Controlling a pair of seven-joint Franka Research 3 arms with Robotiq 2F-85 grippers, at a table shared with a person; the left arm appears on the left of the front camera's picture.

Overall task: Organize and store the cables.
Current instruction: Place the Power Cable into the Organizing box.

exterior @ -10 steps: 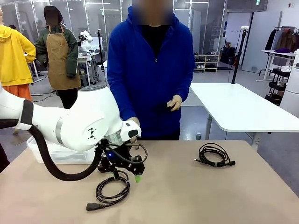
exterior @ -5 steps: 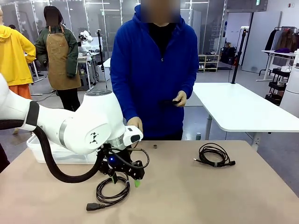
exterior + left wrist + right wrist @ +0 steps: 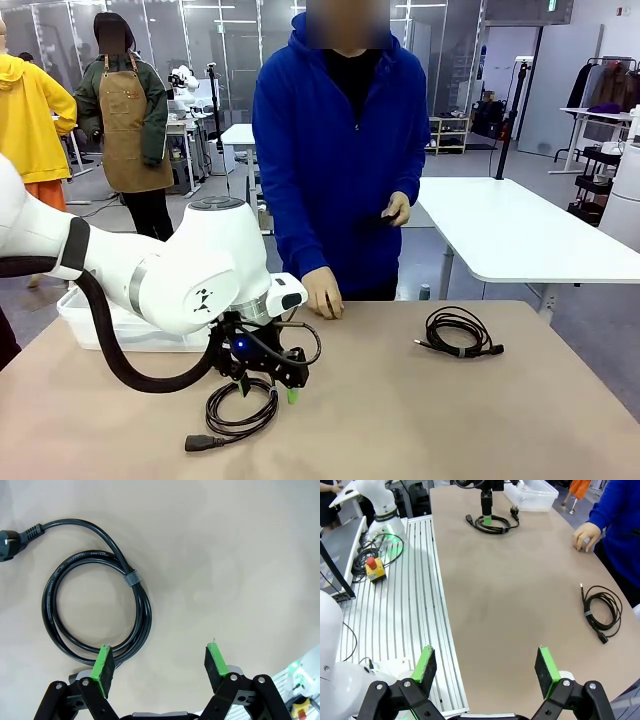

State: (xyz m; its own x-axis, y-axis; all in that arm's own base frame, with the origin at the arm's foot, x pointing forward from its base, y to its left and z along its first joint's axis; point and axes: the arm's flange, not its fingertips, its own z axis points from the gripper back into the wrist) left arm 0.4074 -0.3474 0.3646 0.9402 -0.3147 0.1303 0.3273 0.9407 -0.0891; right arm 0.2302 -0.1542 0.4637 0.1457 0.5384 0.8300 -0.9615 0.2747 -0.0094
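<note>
Two cable coils on tan table (image 3: 400, 420). Power cord coil (image 3: 240, 410) lies near my edge, under left gripper (image 3: 268, 388); its jaws are spread, empty, one pad over coil rim. Second coil (image 3: 460, 333) sits well apart, right. Right gripper (image 3: 487, 667) spread, empty. I judge cord light, springy, rubbery; take bundled strands beside grey tie (image 3: 130, 577).

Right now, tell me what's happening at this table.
The left hand hangs open over the edge of one coiled cable, gripping nothing. The right hand is open and empty by the table's near edge. A second cable lies farther right. A person reaches with their fingertips to the table top by the far edge.
</note>
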